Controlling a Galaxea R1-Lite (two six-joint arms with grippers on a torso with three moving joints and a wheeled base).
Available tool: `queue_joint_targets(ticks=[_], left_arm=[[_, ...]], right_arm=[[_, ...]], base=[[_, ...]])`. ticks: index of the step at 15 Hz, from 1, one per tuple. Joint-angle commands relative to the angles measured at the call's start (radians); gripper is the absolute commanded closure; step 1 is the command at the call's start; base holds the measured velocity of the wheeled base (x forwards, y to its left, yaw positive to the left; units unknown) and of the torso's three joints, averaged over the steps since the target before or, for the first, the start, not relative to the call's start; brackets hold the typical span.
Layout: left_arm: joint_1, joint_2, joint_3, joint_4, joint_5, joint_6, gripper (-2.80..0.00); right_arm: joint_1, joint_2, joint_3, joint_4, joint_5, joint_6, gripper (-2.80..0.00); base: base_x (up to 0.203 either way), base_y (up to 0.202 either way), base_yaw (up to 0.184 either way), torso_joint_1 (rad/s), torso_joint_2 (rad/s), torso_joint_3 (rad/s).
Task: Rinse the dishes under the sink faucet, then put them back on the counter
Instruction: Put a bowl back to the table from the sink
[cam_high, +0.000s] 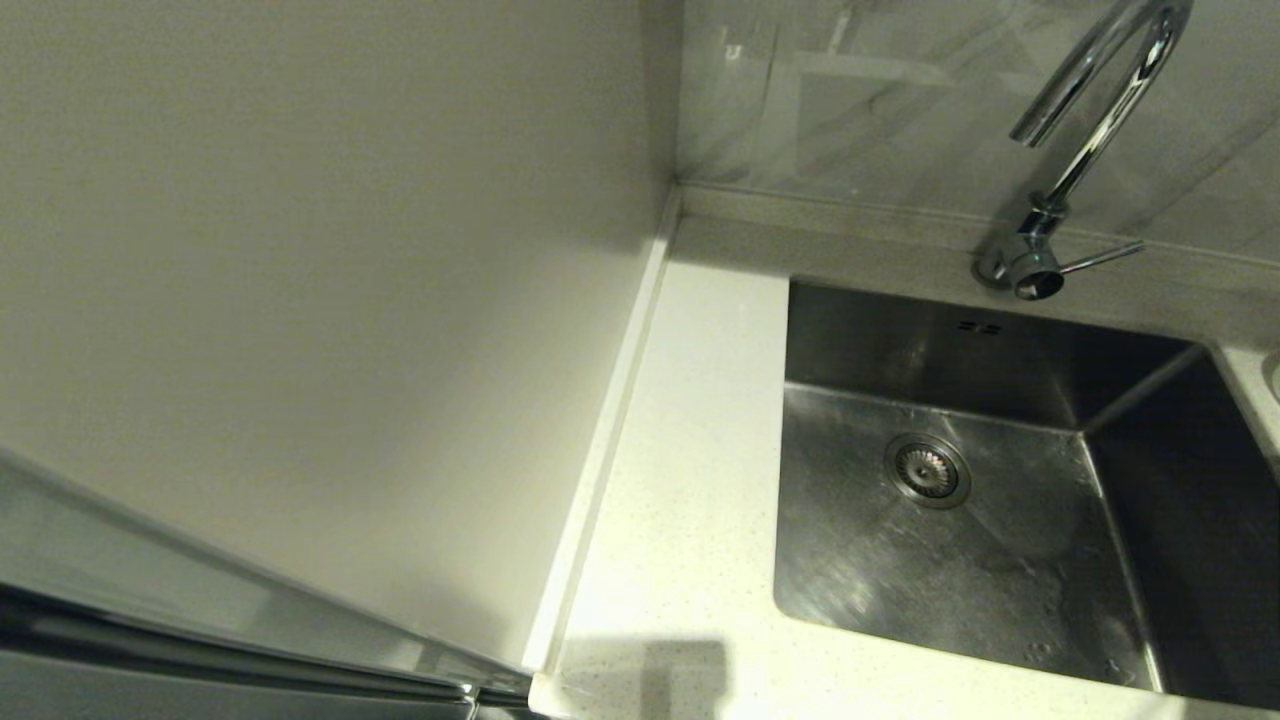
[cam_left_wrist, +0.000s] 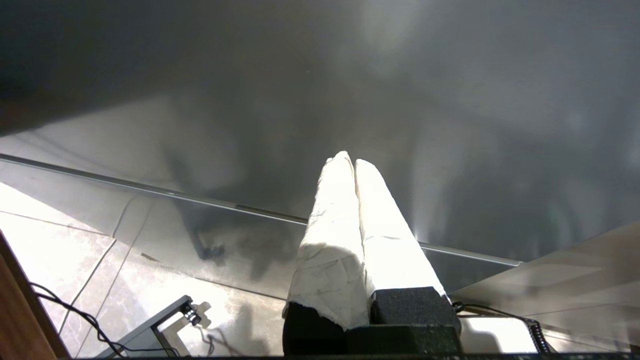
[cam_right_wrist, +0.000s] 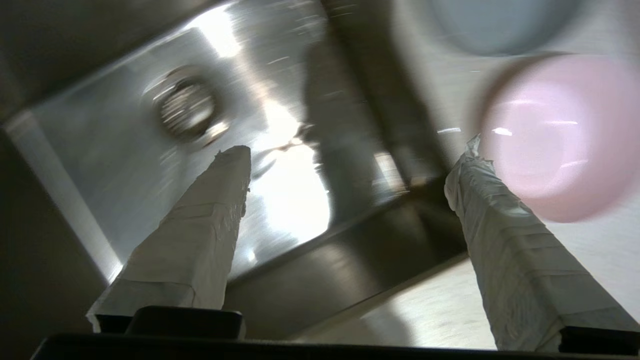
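The right gripper (cam_right_wrist: 345, 150) hangs over the sink (cam_right_wrist: 150, 165) edge, fingers wide and empty, likely to take the pink bowl (cam_right_wrist: 560, 135) on the surface (cam_right_wrist: 600, 250) beside the blue bowl (cam_right_wrist: 500, 25).

Brushed steel sink (cam_high: 1000, 560), shiny chrome faucet (cam_high: 1090, 110), speckled stone-like counter (cam_high: 690, 480)

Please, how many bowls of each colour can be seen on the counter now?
Pale pink bowl: 1
Pale blue bowl: 1
Total: 2 on the counter, right wrist view only; other bowls are not in view.
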Motion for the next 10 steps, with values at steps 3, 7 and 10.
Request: queue_joint_targets(ticks=[3,7,10], left_arm=[[0.000,-0.003,0.000,-0.001,0.000,-0.001,0.00],[0.000,-0.004,0.000,-0.001,0.000,-0.001,0.00],[0.000,-0.003,0.000,-0.001,0.000,-0.001,0.00]], right_arm=[[0.261,-0.171,0.001,0.103,0.035,-0.004,-2.80],[0.340,-0.281,-0.011,0.180,0.014,-0.006,0.00],[0.340,-0.391,-0.006,0.199,-0.045,-0.016,0.00]], base=[[0.000,0.000,0.000,0.000,0.00,0.000],[0.000,0.000,0.000,0.000,0.00,0.000],[0.000,0.000,0.000,0.000,0.00,0.000]])
